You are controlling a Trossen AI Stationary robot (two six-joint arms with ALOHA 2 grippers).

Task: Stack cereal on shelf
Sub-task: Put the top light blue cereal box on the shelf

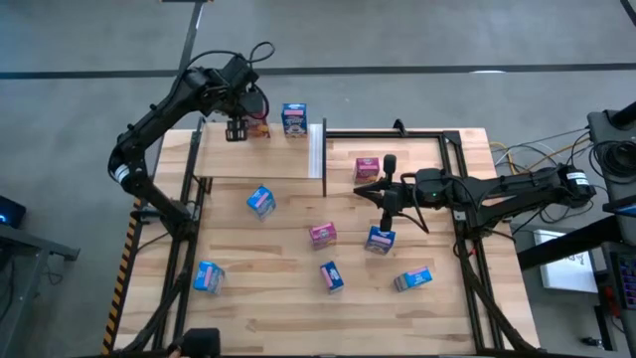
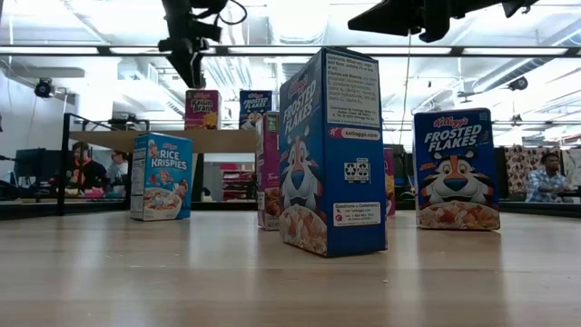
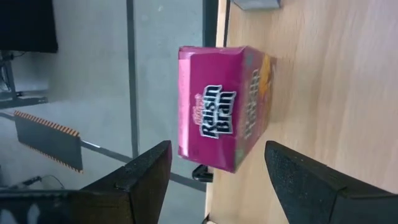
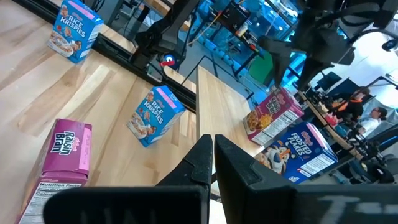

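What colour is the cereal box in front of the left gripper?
Pink-magenta, a Raisin Bran box standing on the shelf; the left wrist view shows it best.

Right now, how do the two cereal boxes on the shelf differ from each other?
The Raisin Bran box is pink, while the Frosted Flakes box is blue. The Raisin Bran box sits right by the open left gripper, its fingers on either side of the box in the left wrist view; the Frosted Flakes box stands clear of it, nearer the shelf's white strip. Both stand upright along the shelf's far edge.

Two black jointed arms, white band near left arm (image 1: pixel 149 134) elbow, black cable loop above wrist.
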